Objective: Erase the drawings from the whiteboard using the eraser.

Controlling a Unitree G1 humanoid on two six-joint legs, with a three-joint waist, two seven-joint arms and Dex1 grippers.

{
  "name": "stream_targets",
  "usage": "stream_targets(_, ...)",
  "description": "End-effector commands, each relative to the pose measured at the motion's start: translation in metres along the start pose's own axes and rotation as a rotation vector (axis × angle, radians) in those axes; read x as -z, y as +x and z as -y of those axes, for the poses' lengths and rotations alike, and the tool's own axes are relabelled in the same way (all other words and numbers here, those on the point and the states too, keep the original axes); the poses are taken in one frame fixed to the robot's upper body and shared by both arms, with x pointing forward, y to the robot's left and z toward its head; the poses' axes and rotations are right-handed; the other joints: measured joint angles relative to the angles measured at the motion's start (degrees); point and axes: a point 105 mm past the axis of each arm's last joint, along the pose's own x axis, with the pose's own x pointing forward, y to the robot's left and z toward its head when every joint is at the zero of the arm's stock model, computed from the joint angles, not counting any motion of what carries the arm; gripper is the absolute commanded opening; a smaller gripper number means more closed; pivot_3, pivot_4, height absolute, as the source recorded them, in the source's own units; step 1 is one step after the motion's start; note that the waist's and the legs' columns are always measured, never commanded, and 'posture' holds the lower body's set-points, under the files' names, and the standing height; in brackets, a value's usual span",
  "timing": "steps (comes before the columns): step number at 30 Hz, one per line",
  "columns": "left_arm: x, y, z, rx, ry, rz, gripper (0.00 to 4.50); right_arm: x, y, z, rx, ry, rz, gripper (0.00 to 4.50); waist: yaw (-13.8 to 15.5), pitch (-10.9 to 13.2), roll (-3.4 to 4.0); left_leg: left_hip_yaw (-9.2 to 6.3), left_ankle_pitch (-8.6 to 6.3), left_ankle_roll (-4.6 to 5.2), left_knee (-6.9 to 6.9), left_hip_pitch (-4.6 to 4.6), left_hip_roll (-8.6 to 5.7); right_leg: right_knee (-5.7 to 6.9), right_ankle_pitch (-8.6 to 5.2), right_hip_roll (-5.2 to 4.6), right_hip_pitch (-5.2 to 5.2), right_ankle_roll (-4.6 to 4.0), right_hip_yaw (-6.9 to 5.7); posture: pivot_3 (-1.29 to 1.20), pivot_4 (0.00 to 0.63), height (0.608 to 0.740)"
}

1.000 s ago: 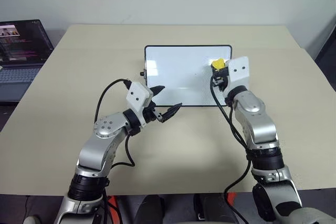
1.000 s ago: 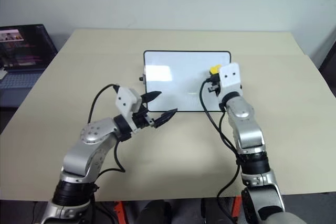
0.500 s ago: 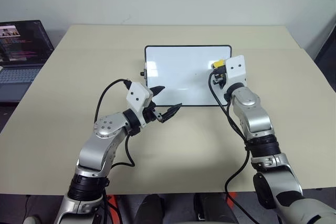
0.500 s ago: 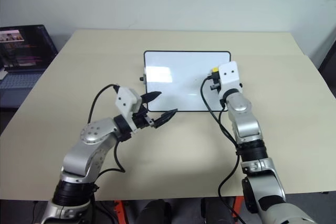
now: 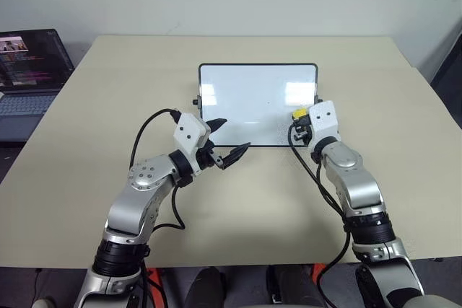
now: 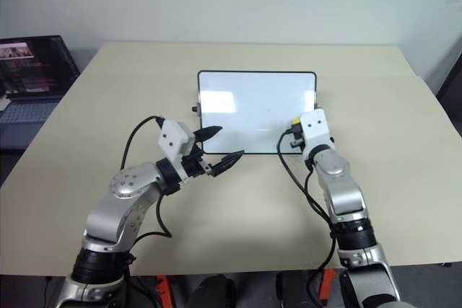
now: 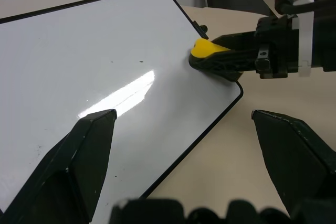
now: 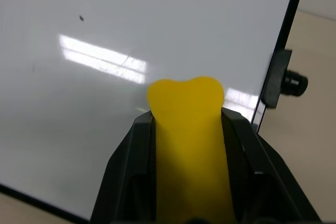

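We see the glossy white black-framed whiteboard [image 5: 258, 104] mid-table, wiped nearly clean, tiny specks left. Right gripper [image 5: 299, 117] clamps the small yellow eraser [image 8: 188, 129] at its 4 o'clock corner; left gripper [image 5: 228, 139] gapes empty.

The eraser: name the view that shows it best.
The right wrist view: the eraser sits large between the right gripper fingers over the whiteboard. The left wrist view shows its yellow tip; the eye views, a yellow speck.
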Motion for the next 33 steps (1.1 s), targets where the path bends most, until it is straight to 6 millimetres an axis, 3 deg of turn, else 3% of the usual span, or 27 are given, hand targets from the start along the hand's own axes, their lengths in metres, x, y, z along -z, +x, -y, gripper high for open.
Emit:
stream_targets(1,-0.014,-0.003,0.001,-0.001,0.038,0.047,4.5,0.023,-0.006,0.0,-0.007,-0.011,-0.095,1.3,-0.01,-0.01,-0.01,-0.01,0.0,0.0,0.0,0.01,0.0,0.0,0.0,0.0,0.01,0.0,0.0,0.0,0.15,0.74)
stream_targets(7,-0.014,-0.003,0.002,0.0,0.036,0.047,4.5,0.01,-0.006,0.004,0.011,0.022,-0.044,1.3,-0.05,-0.02,-0.02,0.02,0.01,0.01,0.0,0.07,0.0,0.02,0.01,0.01,0.04,0.0,0.01,0.0,0.15,0.74)
stream_targets(12,-0.014,-0.001,0.002,0.006,0.033,0.05,4.5,-0.014,-0.005,0.007,0.005,0.067,0.061,1.3,-0.04,-0.01,-0.01,0.03,0.01,0.01,0.0,0.06,0.0,0.01,0.02,0.01,0.03,0.0,0.02,0.0,0.15,0.74)
stream_targets(21,-0.015,-0.002,0.0,-0.004,0.03,0.05,4.5,-0.033,-0.01,0.01,-0.001,0.108,0.117,1.3,-0.03,0.0,-0.01,0.02,0.01,0.01,-0.03,-0.07,0.0,-0.06,0.02,0.0,-0.06,0.0,0.01,0.0,0.15,0.74)
stream_targets(27,-0.014,-0.011,-0.001,-0.036,0.021,0.041,4.5,-0.04,-0.015,0.001,-0.037,0.127,0.12,1.3,-0.06,0.0,-0.01,0.01,0.0,0.01,-0.04,-0.08,0.01,-0.07,0.02,0.0,-0.08,0.0,0.0,0.0,0.15,0.74)
stream_targets(33,-0.015,-0.014,0.017,0.083,-0.02,0.035,4.5,-0.036,-0.021,0.004,-0.037,0.124,0.094,1.3,0.03,0.0,0.0,0.0,0.0,0.01,-0.03,-0.09,0.0,-0.06,0.02,0.0,-0.08,0.0,-0.01,0.0,0.15,0.74)
